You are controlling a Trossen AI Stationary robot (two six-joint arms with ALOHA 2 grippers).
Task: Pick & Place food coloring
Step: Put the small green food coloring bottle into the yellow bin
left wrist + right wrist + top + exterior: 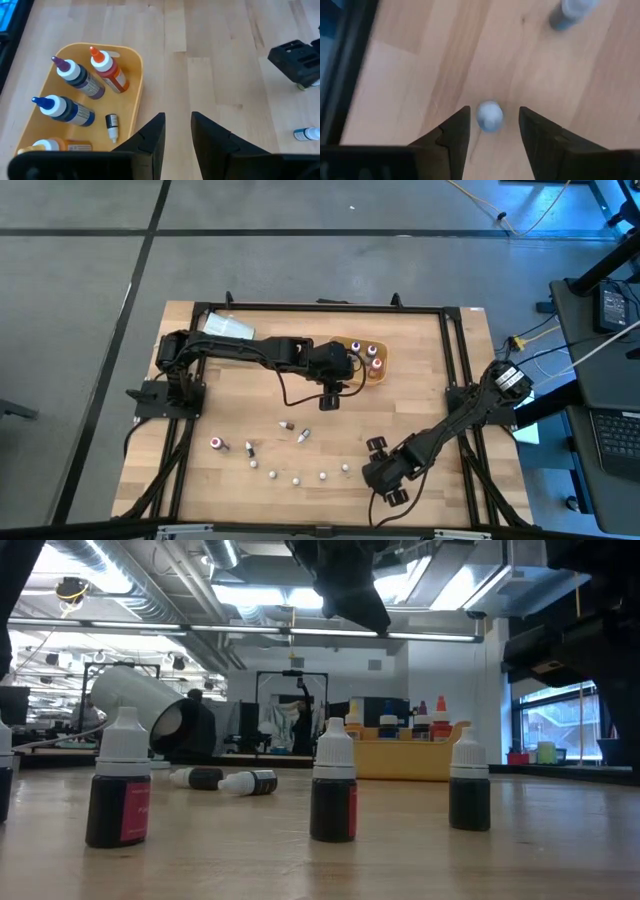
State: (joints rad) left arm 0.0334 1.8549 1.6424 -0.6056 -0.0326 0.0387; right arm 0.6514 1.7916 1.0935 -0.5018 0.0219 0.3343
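Three small dark vials with white caps stand upright closest to the low camera: one with a pink label [122,790], a middle vial [334,780] and a third [469,782] off to the side. Behind them two more little bottles [222,780] lie on their sides on the wooden table [420,380], in front of a large white cylinder [140,705] that also lies down.

From above, the loose food coloring forms a scattered band across the near half of the table, several white-capped vials [297,478] in a rough row and another vial [215,443] at its left end. The tan-orange tray [131,60] sits toward the far middle of the table and holds four larger dropper bottles, among them an orange-tipped red one [107,70] and a blue-tipped one [62,108], plus one tiny vial [112,126] lying flat.

The left gripper [176,131] hangs above bare wood just beside the tray, its fingers apart with a narrow gap and nothing between them. The right gripper [492,125] is low over the near right part of the table, fingers spread on either side of a white-capped vial [489,116], which stands between them without either finger visibly touching it. Another vial [572,11] stands farther off.
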